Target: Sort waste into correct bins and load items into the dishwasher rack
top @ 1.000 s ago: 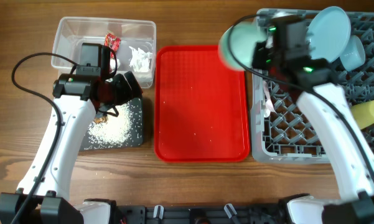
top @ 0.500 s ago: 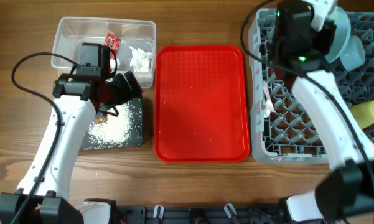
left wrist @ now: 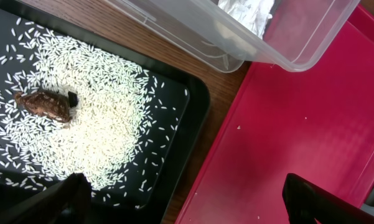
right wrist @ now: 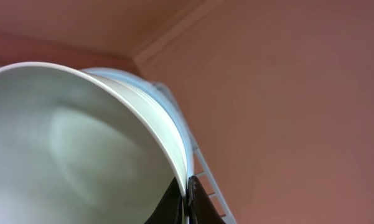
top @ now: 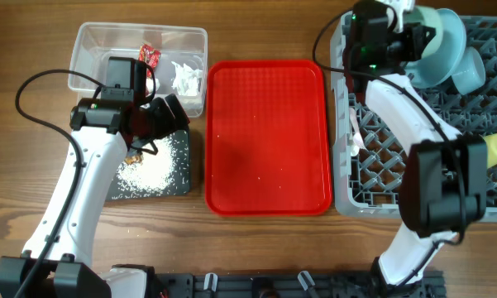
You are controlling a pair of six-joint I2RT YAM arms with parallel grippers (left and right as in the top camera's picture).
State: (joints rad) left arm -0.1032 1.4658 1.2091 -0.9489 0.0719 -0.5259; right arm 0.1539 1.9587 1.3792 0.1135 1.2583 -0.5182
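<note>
Rice (top: pixel 149 172) and a brown lump (left wrist: pixel 43 104) lie in the black tray (top: pixel 182 184), under the left gripper (left wrist: pixel 187 196), which is wide open and empty. The red tray (top: pixel 265 132) has only crumbs. The wrapper (top: pixel 150 56) and tissue (top: pixel 184 76) sit in the clear tub (top: pixel 91 41). Far off, the right gripper (right wrist: pixel 185 199) pinches the green bowl (right wrist: pixel 68 143) above the rack (top: pixel 397 165), beside the plate (top: pixel 446 41). Setting it down looks like the last job.

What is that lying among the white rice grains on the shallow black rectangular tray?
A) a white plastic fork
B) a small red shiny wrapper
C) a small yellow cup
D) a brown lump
D: the left wrist view shows a brown lump sitting among the white rice grains on the shallow black rectangular tray.
</note>
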